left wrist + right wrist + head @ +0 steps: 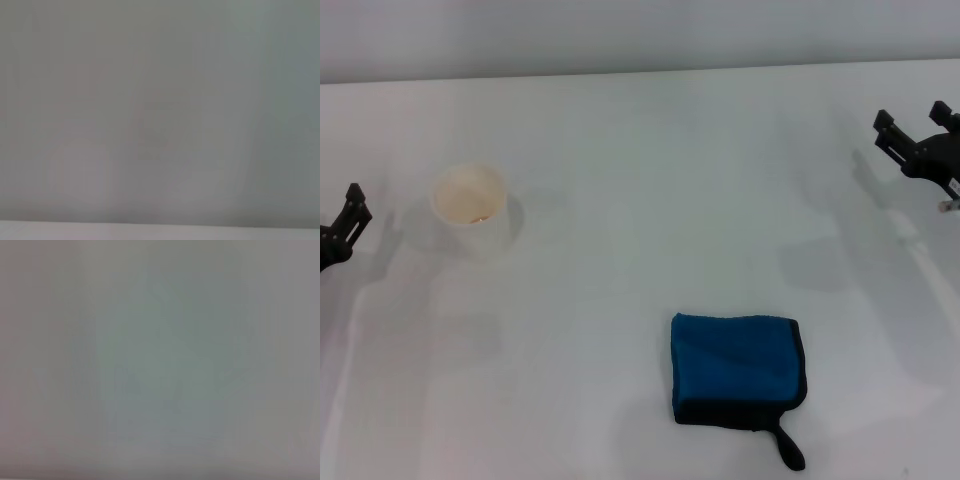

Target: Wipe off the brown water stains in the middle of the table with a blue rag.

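On the tabletop (640, 150), the rag (737, 368) lies toward five o'clock from the middle, its loop tab (787, 447) trailing off its near corner. The paper cup (470, 207) stands upright at about nine o'clock, well apart from the rag. The left gripper (348, 225) sits at the nine o'clock edge, the right gripper (920, 135) at two o'clock.

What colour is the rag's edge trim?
Black, around the blue rag; clearest in the head view.
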